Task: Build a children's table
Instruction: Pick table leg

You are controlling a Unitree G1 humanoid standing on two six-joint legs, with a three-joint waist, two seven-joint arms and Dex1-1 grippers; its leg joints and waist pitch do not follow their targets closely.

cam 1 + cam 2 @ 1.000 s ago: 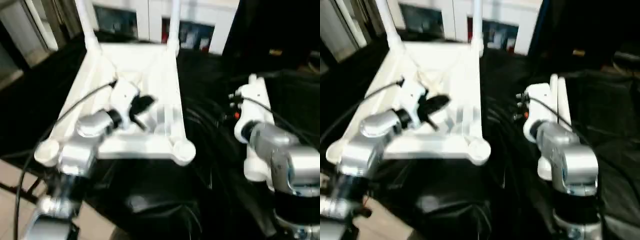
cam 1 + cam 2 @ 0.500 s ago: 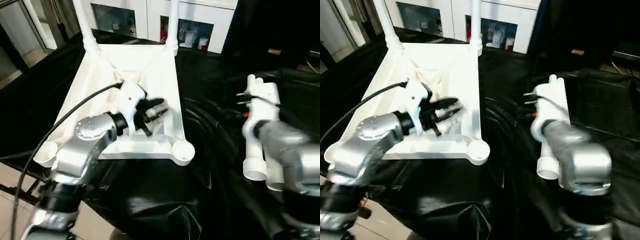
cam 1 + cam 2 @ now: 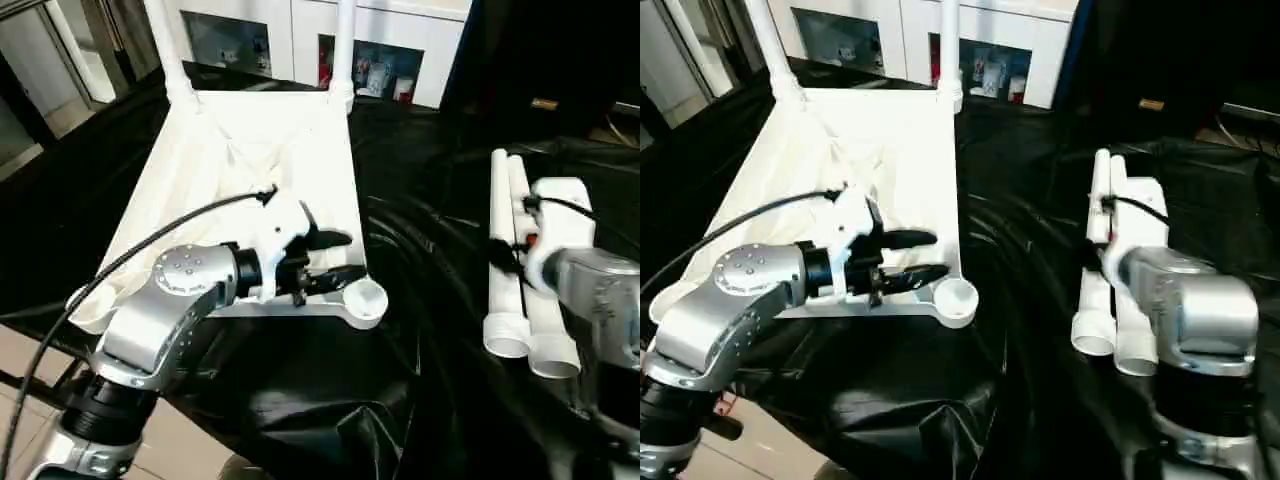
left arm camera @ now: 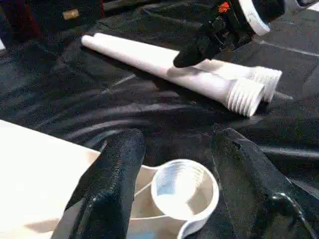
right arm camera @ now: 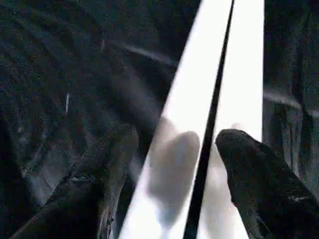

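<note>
Two loose legs (image 3: 510,262) lie parallel (threaded ends nearest); both claws, left (image 3: 338,262) and right (image 5: 172,164), gape, empty.

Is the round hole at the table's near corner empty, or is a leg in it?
Empty. The corner socket shows bare threads inside, and two loose legs lie on the black cloth.

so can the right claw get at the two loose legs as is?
Probably yes. The right claw hangs open just above the two loose legs, which lie side by side on the black cloth with nothing over them.
</note>
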